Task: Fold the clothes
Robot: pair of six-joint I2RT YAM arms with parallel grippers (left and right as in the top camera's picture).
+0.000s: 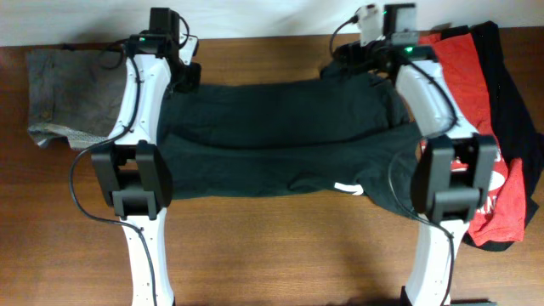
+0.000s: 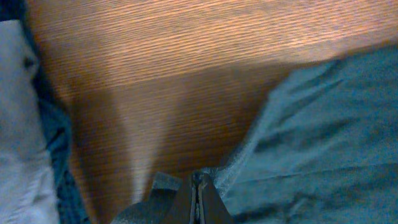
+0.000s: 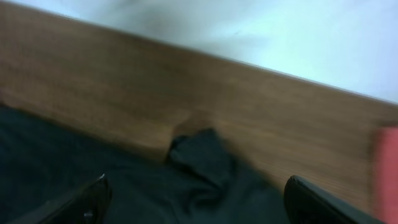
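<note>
A soft black short-sleeved T-shirt (image 1: 280, 127) is lying across the middle of the brown wood-grain table (image 1: 272, 255). It is spread in a wide, doubled-over band that is reaching from one arm to the other. A scrap of white lettering (image 1: 347, 186) is peeking out along the hem nearest the table's front edge.

The left gripper (image 2: 196, 198) is sitting towards the table's far edge at the shirt's left corner. Its jaws are pressed tightly together. The cloth edge is puckering right at the tips, but I cannot tell whether any fabric is caught between them.

The right gripper (image 3: 198, 190) is hanging towards the same far edge, over the shirt's right corner. Its two dark fingers (image 3: 93, 199) are standing spread wide and holding nothing. A small bunched lump of black fabric is lying just beyond them, and this view is blurred.

At the table's right end, a red T-shirt with white print (image 1: 463, 81) is lying crumpled, with a second black T-shirt (image 1: 514, 93) draped over its outer side. At the table's far-left corner, a folded grey-brown garment with a pale patterned hem (image 1: 59, 85) is resting near the left arm.
</note>
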